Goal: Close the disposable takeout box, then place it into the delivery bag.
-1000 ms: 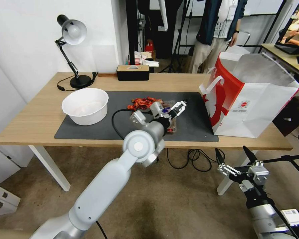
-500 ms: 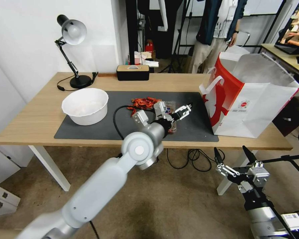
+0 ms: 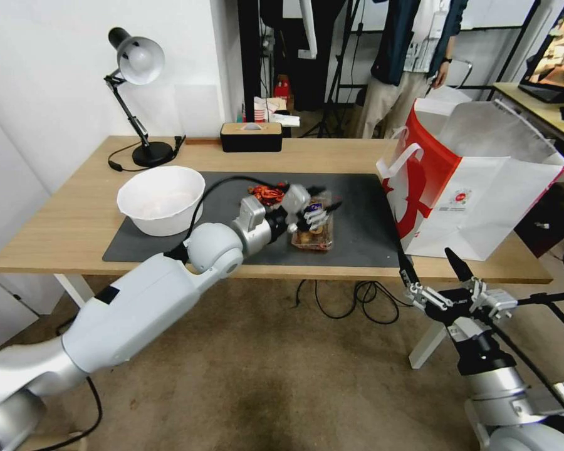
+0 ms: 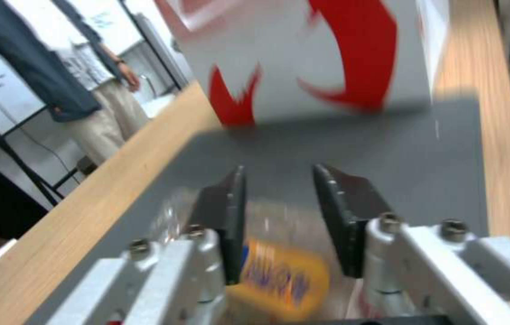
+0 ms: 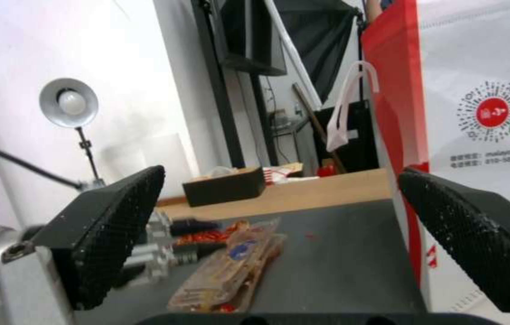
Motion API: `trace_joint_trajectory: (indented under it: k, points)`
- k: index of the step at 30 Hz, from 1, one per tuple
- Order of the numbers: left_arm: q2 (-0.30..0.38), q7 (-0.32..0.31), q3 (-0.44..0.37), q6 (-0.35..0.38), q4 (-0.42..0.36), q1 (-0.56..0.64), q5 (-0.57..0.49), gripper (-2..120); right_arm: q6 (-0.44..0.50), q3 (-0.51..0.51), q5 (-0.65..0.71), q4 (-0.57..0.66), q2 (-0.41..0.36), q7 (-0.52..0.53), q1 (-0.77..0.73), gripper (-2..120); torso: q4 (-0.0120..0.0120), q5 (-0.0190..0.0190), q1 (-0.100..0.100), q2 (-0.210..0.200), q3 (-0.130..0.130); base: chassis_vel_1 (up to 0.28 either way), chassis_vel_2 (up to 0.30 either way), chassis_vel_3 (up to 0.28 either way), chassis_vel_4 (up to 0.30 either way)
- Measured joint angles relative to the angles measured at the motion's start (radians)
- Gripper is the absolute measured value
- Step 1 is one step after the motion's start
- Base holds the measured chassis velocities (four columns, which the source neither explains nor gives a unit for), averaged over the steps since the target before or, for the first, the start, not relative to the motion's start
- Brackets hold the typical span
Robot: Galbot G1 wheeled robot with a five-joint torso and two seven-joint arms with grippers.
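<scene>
The disposable takeout box (image 3: 312,233) lies on the dark mat (image 3: 363,241) on the counter (image 3: 75,207), lid down over the food; the left tool (image 3: 320,212) hovers just above its far edge, fingers parted with nothing between them; the delivery bag (image 3: 476,188) stands open at the mat's right end; the right tool (image 3: 437,275) waits below the counter's front edge, fingers spread wide.

clear glossy plastic box (image 3: 312,233), matt mat (image 3: 363,235)

The wooden table (image 3: 75,216) carried a dark grey mat (image 3: 363,241), a black desk lamp (image 3: 138,94), a black tissue box (image 3: 250,136) and the delivery bag (image 3: 482,200).
</scene>
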Motion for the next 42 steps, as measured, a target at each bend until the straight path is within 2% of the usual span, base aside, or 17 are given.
trace_joint_trajectory:
  k: [3, 4, 7, 20, 30, 34, 42]
  points:
    - [0.005, 0.062, -0.009, 0.019, 0.005, -0.006, 0.073, 13, -0.015, 0.001, 0.057, 0.016, -0.018, 0.005, 0.013, 99, 0.0000, 0.0000, 0.000, 0.000, 0.000, 0.000, 0.000, 0.000, 0.000]
    - [0.005, 0.062, -0.009, 0.019, 0.005, -0.006, 0.073, 13, -0.015, 0.001, 0.057, 0.016, -0.018, 0.005, 0.013, 99, 0.0000, 0.0000, 0.000, 0.000, 0.000, 0.000, 0.000, 0.000, 0.000]
    - [0.001, 0.108, -0.007, 0.033, 0.014, -0.016, 0.123, 0, -0.047, -0.001, 0.148, 0.041, -0.043, 0.015, 0.037, 99, 0.0000, 0.0001, 0.000, 0.000, 0.000, 0.000, 0.000, 0.000, 0.000]
    - [-0.002, 0.110, 0.035, 0.033, 0.053, -0.030, 0.136, 0, -0.123, -0.024, 0.453, 0.020, -0.134, 0.088, 0.154, 99, -0.0001, 0.0001, 0.000, 0.000, 0.000, 0.000, 0.000, 0.000, 0.000]
    - [0.021, 0.103, 0.046, 0.031, 0.048, -0.028, 0.140, 0, -0.156, -0.062, 0.532, -0.045, -0.162, 0.135, 0.247, 99, -0.0002, 0.0001, 0.000, 0.000, 0.000, 0.000, 0.000, 0.000, 0.000]
    - [0.025, 0.096, 0.048, 0.030, 0.048, -0.027, 0.133, 0, -0.178, -0.083, 0.596, -0.071, -0.181, 0.184, 0.303, 99, 0.0002, 0.0001, 0.000, 0.000, 0.000, 0.000, 0.000, 0.000, 0.000]
    - [0.019, 0.082, 0.062, 0.029, 0.046, -0.022, 0.124, 0, -0.202, -0.129, 0.701, -0.137, -0.246, 0.221, 0.402, 100, 0.0001, 0.0000, 0.000, 0.000, 0.000, 0.000, 0.000, 0.000, 0.000]
